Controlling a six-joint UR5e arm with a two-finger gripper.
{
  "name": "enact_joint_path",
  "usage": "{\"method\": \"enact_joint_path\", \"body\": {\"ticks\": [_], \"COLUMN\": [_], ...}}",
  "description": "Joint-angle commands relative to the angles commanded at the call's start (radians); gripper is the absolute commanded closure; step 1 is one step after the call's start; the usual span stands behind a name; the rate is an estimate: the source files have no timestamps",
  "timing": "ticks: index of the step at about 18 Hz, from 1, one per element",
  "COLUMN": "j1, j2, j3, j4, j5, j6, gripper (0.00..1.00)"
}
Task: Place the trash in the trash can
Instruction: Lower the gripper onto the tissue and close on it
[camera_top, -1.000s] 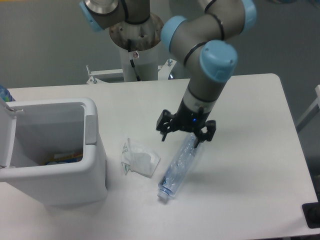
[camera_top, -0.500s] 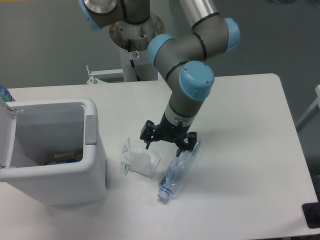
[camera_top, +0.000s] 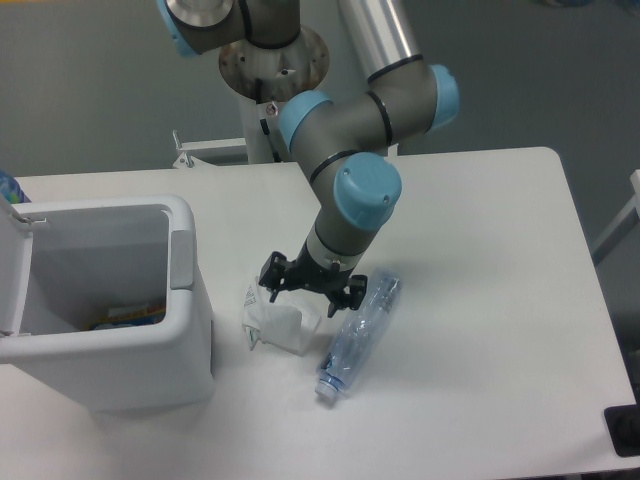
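Two pieces of trash lie before me: the wrapper (camera_top: 277, 322) beneath my gripper's (camera_top: 305, 293) spread jaws, the bottle (camera_top: 358, 335) lying diagonally, cap toward the tabletop's (camera_top: 480, 300) near edge.

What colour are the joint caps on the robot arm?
Light blue joint caps on a grey arm, clear in the fixed camera view.

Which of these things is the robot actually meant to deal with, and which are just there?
For the job: crumpled wrapper, plastic bottle, trash can, gripper open above the wrapper.

Just there: table, colourful items already in the can, black object at the table corner.
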Motion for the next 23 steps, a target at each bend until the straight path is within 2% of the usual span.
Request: {"method": "enact_joint_path", "body": {"ticks": [5,10,12,14,15,16,23], "j1": [-0.025,-0.035,-0.040,-0.040,-0.040,-0.040,-0.057], "j2": [-0.037,-0.046,-0.052,-0.052,-0.054,-0.052,-0.045], "j3": [-0.002,-0.014,-0.012,-0.014,-0.014,-0.014,-0.043], "j4": [0.008,0.081,0.087,0.087,0.087,0.087,0.089], "j5": [0.077,0.080,0.083,0.084,0.084,0.084,0.090], "j6": [-0.052,-0.092,-0.109,-0.110,-0.112,-0.112,-0.112], "gripper": [0.00,0.00,0.00,0.04,0.18,0.23,0.23]}}
